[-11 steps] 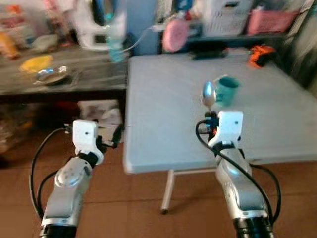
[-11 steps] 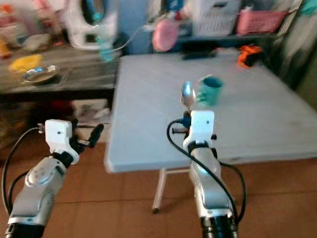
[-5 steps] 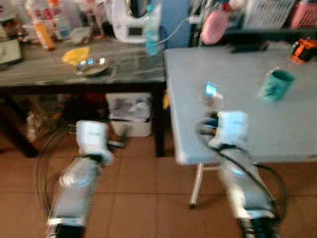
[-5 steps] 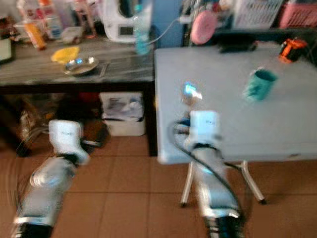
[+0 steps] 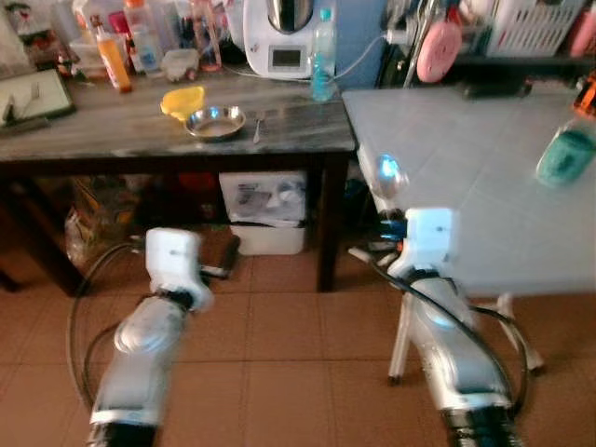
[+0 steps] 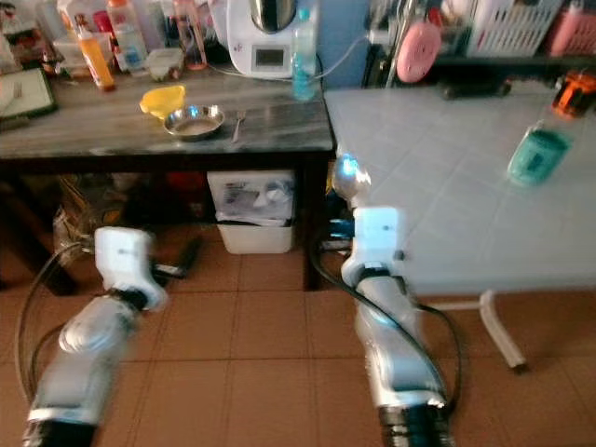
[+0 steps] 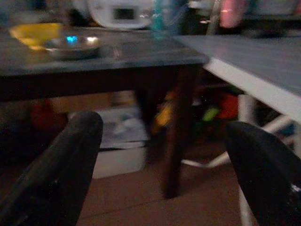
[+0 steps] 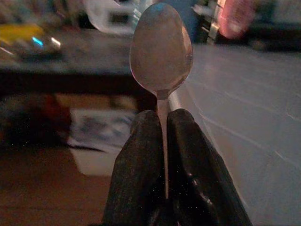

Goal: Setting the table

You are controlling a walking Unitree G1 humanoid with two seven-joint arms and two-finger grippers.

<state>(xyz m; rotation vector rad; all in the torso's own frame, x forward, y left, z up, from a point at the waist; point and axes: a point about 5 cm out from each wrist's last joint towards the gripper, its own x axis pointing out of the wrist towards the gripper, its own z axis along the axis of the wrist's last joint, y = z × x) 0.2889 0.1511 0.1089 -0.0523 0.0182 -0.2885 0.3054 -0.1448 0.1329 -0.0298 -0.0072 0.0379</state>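
Observation:
My right gripper (image 8: 162,118) is shut on the handle of a metal spoon (image 8: 161,52), which stands upright with its bowl on top. In the head views the spoon (image 5: 387,176) is in front of the near left corner of the white table (image 5: 484,149). A teal cup (image 5: 565,156) stands on that table at the far right. My left gripper (image 7: 160,160) is open and holds nothing, at about table-top height in front of the dark side table (image 5: 112,140). On that table sit a steel bowl (image 5: 215,122), a yellow dish (image 5: 182,100) and a piece of cutlery (image 5: 258,126).
Bottles (image 5: 116,56), a white appliance (image 5: 284,37) and a water bottle (image 5: 322,70) stand at the back of the dark table. A white box (image 5: 265,209) sits under it. The white table's legs (image 5: 402,326) are close to my right arm. A tray (image 5: 33,93) lies far left.
The whole picture has shifted right as the camera turned left, so the dark table fills more of it. Both arms keep their pose and the spoon stays in the right gripper.

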